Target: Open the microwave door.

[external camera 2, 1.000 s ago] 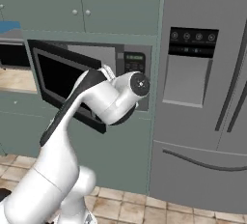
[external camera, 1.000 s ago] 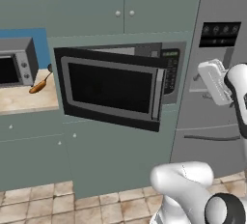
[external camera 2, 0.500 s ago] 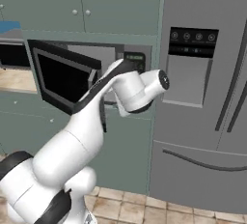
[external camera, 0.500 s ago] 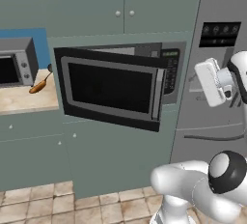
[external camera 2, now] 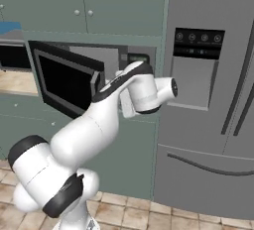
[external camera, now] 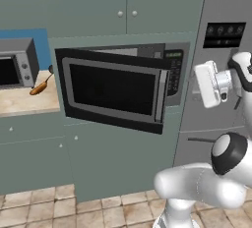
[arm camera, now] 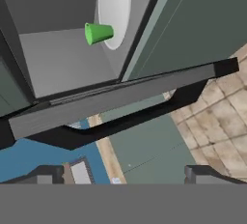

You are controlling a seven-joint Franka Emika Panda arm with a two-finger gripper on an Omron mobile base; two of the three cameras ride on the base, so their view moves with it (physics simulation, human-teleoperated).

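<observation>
The microwave (external camera: 172,72) is set in teal cabinetry, and its keypad panel lies to the right of the opening. The microwave door (external camera: 112,90) stands partly swung out on its left hinge, with its vertical grey handle (external camera: 158,97) on the free edge. In the hand view the door's edge (arm camera: 120,100) and handle bar (arm camera: 130,121) cross the picture. Behind them the cavity holds a white plate (arm camera: 115,10) and a green cup (arm camera: 99,33). My gripper (arm camera: 125,175) is open, a short way back from the handle with nothing between its fingertips. My white hand (external camera: 210,83) hangs right of the door.
A grey toaster oven (external camera: 17,65) stands on the wooden counter at the left, beside an orange item (external camera: 38,89). A tall grey fridge (external camera 2: 213,100) stands right of the microwave. Teal cabinet doors (external camera: 123,6) hang above, and the floor below is tiled.
The arm's elbow has swung while the hand stays almost in place right of the door. The door's angle looks unchanged.
</observation>
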